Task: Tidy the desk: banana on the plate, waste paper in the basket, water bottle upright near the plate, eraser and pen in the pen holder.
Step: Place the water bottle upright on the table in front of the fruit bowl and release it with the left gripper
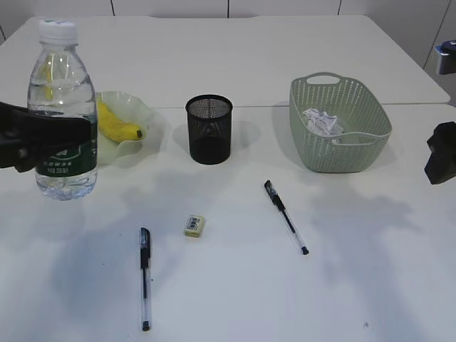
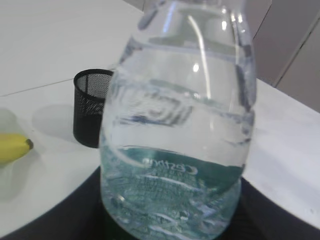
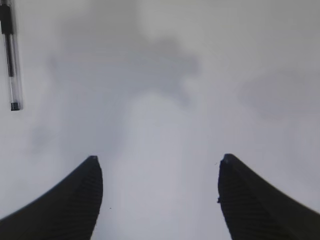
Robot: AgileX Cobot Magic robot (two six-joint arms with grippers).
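My left gripper (image 1: 50,139) is shut on the clear water bottle (image 1: 61,107) and holds it upright above the table at the left; the bottle fills the left wrist view (image 2: 175,130). A banana (image 1: 116,122) lies on the pale plate (image 1: 139,107). The black mesh pen holder (image 1: 209,129) stands at centre. Crumpled waste paper (image 1: 322,121) lies in the green basket (image 1: 356,139). An eraser (image 1: 194,225) and two pens (image 1: 144,276) (image 1: 286,216) lie on the table. My right gripper (image 3: 159,170) is open over bare table, at the right edge of the exterior view (image 1: 442,153).
A seam between two tables runs behind the plate and basket. One pen shows at the top left of the right wrist view (image 3: 10,52). The pen holder (image 2: 90,107) and the banana's tip (image 2: 15,146) show in the left wrist view.
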